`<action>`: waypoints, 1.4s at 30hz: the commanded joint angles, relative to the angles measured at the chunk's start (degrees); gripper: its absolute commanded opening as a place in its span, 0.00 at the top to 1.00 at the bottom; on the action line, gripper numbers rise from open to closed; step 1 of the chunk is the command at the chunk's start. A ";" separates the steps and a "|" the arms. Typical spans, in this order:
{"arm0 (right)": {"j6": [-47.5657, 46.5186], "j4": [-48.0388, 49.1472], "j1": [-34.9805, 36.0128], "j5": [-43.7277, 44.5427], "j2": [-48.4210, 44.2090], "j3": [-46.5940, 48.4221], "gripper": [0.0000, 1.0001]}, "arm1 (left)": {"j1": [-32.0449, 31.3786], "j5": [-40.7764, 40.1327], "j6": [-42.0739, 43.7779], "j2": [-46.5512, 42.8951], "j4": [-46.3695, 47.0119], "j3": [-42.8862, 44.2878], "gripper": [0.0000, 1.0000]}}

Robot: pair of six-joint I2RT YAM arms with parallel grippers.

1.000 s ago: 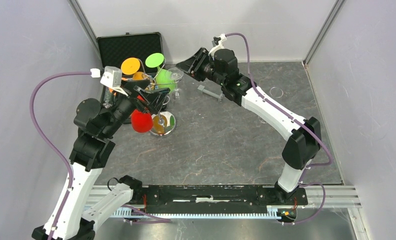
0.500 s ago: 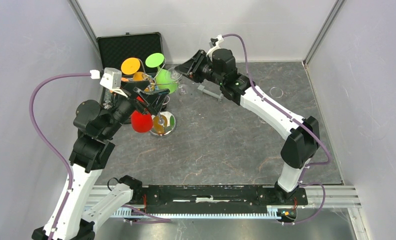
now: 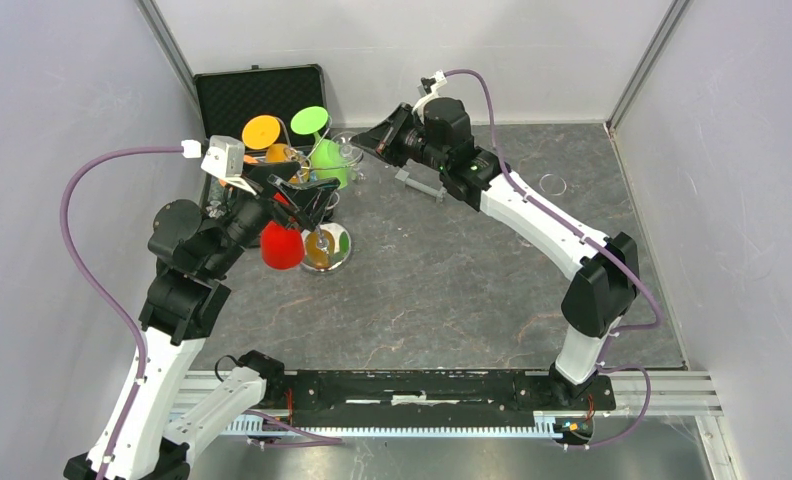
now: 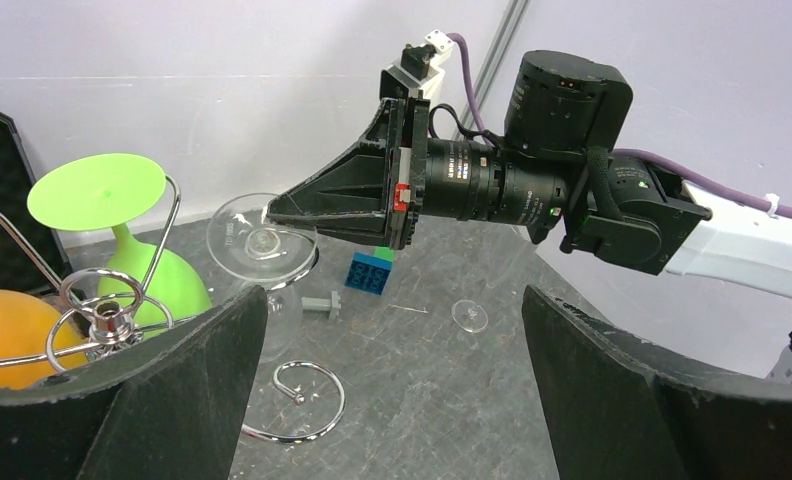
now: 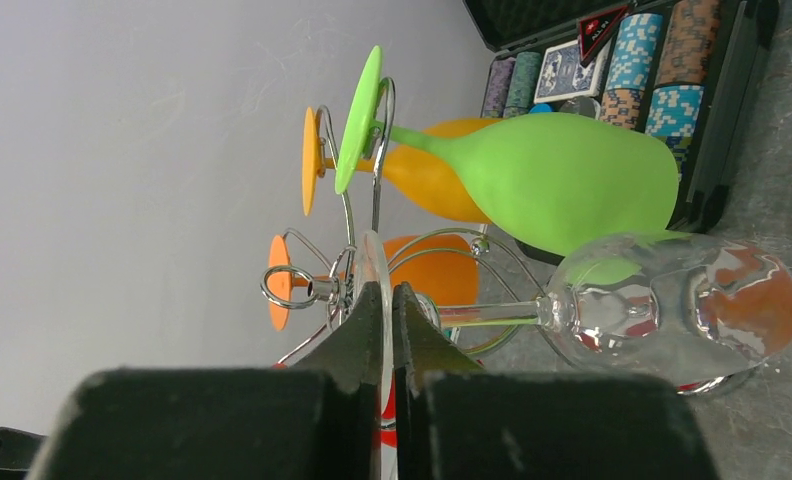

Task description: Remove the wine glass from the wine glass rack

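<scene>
The wine glass rack (image 3: 324, 252) stands at the left, its silver hook arms (image 5: 292, 285) carrying green (image 3: 327, 160), orange (image 3: 262, 132) and red (image 3: 282, 245) glasses. A clear wine glass (image 5: 672, 300) hangs bowl-down on the rack's right side. My right gripper (image 5: 392, 295) is shut on the thin edge of its round foot (image 4: 262, 245), reaching in from the right (image 3: 370, 140). My left gripper (image 4: 392, 300) is wide open above the rack (image 3: 307, 195) with nothing between its fingers. An empty curled hook (image 4: 297, 400) shows below it.
A black foam-lined case (image 3: 257, 95) with poker chips (image 5: 662, 60) lies open behind the rack. On the table to the right of the rack are a blue brick (image 4: 372, 270), a grey part (image 3: 420, 185) and a small clear disc (image 4: 469, 315). Another clear ring (image 3: 552, 183) lies far right.
The right gripper has closed on the clear glass's foot. The left arm has not moved.
</scene>
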 commanded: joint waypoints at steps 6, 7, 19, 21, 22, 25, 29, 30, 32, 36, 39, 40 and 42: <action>6.10 13.10 0.27 2.40 -5.55 -9.06 1.00 | 0.28 -0.32 2.99 -0.35 1.58 -0.12 0.00; 7.16 15.40 0.26 3.08 -6.60 -11.09 1.00 | 0.27 -0.34 2.99 -0.45 1.58 -0.12 0.00; 7.97 16.62 1.17 4.96 -11.52 -13.98 1.00 | 0.26 -0.67 3.26 -0.43 1.58 -0.20 0.00; 7.80 15.41 1.52 5.10 -11.70 -13.65 1.00 | 0.29 -0.84 3.34 -0.44 1.51 -0.21 0.00; 7.72 14.73 1.73 5.07 -11.76 -13.39 1.00 | 0.26 -0.93 3.43 -0.47 1.49 -0.21 0.00; 7.19 12.94 2.47 5.31 -11.72 -12.41 1.00 | 0.26 -1.35 3.61 -0.53 1.49 -0.12 0.00; 6.34 12.21 3.33 5.16 -10.74 -10.37 1.00 | 0.28 -1.50 3.70 -0.45 1.58 -0.12 0.00; 6.24 11.94 3.47 5.01 -10.37 -9.62 1.00 | 0.26 -1.55 3.70 -0.48 1.58 -0.12 0.00; 6.00 12.07 3.86 4.78 -9.39 -8.20 1.00 | 0.26 -1.58 3.69 -0.44 1.50 -0.12 0.00; 6.00 11.40 4.13 4.03 -6.84 -4.53 1.00 | 0.29 -1.89 3.95 -0.63 1.33 -0.20 0.00; 6.20 11.12 4.27 4.11 -5.05 -2.33 1.00 | 0.27 -1.98 4.05 -0.68 1.34 -0.21 0.00; 6.18 11.11 4.22 4.29 -4.59 -1.88 1.00 | 0.26 -1.99 4.05 -0.70 1.23 -0.28 0.00; 6.18 11.08 4.22 4.73 -3.59 -0.53 1.00 | 0.30 -2.16 4.15 -0.80 1.19 -0.29 0.00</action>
